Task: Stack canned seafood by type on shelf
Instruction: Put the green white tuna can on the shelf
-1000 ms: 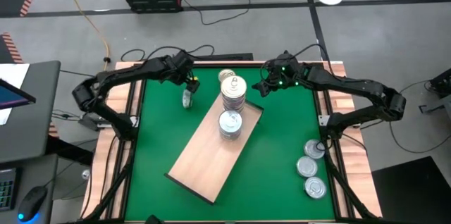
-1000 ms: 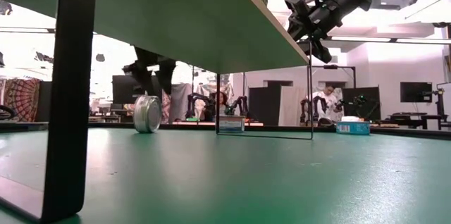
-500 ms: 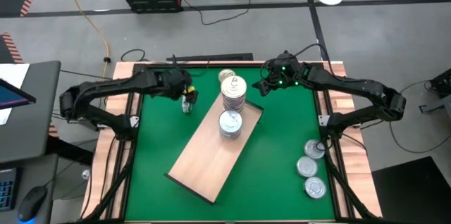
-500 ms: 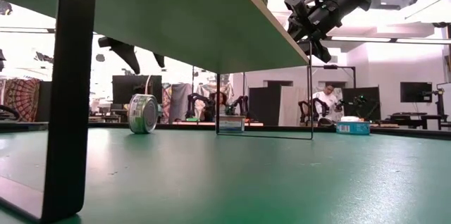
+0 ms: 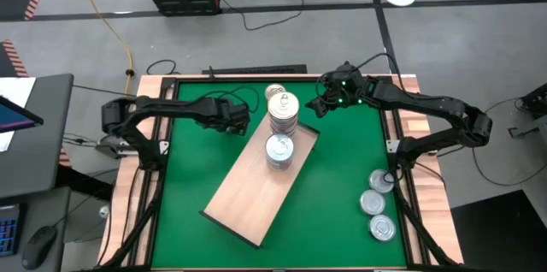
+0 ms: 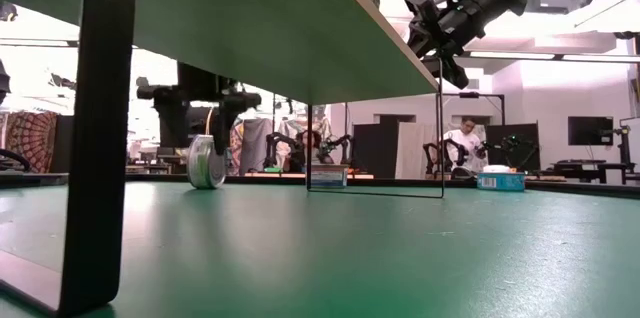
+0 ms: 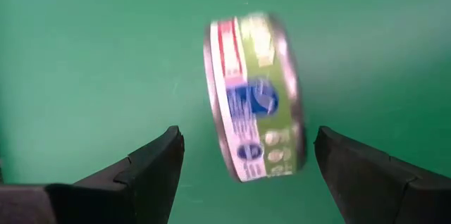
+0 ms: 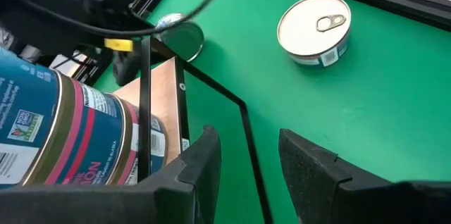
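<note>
A green-labelled tin (image 7: 257, 97) stands on its rim on the green table (image 5: 342, 178), left of the shelf (image 5: 248, 195); in the low view the tin (image 6: 207, 161) is upright. My left gripper (image 7: 246, 139) hangs open above it, one finger on either side and apart from it; in the high view the left gripper (image 5: 237, 124) hides the tin. The wooden shelf stands on black legs (image 6: 100, 128) and carries two stacks of tins (image 5: 283, 111) (image 5: 279, 150). My right gripper (image 5: 318, 105) waits open, raised by the shelf's far right end.
One tin (image 8: 315, 28) lies flat on the table beyond the shelf's far end. Three more tins (image 5: 381, 181) (image 5: 372, 203) (image 5: 381, 229) lie near the table's right near corner. Green table shows bare to the right of the shelf.
My left gripper rose and tipped away from the standing tin, then came back down over it, a little nearer the shelf, with its wrist turned. The tin has stayed upright on its rim at about the same spot.
</note>
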{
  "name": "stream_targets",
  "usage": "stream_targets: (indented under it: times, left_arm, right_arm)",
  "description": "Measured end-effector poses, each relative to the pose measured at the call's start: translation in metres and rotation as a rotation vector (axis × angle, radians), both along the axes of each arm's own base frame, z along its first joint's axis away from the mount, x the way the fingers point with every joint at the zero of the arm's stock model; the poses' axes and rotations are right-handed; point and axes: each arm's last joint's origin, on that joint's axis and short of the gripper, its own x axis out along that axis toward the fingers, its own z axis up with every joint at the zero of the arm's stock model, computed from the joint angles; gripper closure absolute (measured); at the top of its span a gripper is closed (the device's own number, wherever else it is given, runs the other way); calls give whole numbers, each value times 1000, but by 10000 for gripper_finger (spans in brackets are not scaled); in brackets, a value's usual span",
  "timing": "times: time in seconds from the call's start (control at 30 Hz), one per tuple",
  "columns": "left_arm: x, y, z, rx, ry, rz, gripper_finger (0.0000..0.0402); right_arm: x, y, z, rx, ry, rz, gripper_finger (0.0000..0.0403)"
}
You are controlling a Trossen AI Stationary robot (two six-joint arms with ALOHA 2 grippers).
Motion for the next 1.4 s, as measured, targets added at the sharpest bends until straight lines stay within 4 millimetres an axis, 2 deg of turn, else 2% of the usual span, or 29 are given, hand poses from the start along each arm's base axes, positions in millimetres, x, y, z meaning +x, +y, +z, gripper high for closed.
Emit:
stream_targets:
  times: [0.17,0.27,0.43,0.6,0.73,0.9,1.03,1.13,1.23,1.4]
  left_arm:
    - [2,5,-15,20,-50,-8,99]
    - [-1,11,-19,90,-49,21,121]
    - [-2,18,-24,117,-65,13,186]
    - [-1,18,-19,125,-63,-48,267]
    - [-5,8,1,146,-81,-178,272]
    - [-18,-22,43,273,-56,-566,270]
    - [-40,-52,68,349,22,-870,251]
    - [-61,-70,83,381,40,-1029,256]
    - [-80,-85,100,429,-41,-1162,268]
    - [-106,-102,121,524,-156,-1313,263]
  right_arm:
    - [0,1,0,-13,3,13,235]
    - [0,1,0,-15,4,15,235]
    - [0,1,0,-25,6,21,235]
    - [0,1,0,-34,8,27,235]
    - [0,0,0,-37,10,28,235]
    - [-2,-4,0,-35,10,10,235]
    - [-5,-9,0,-34,12,-17,235]
    - [-7,-12,0,-20,12,-40,235]
    - [-7,-12,-1,10,7,-67,235]
    - [-7,-12,-1,66,-8,-107,235]
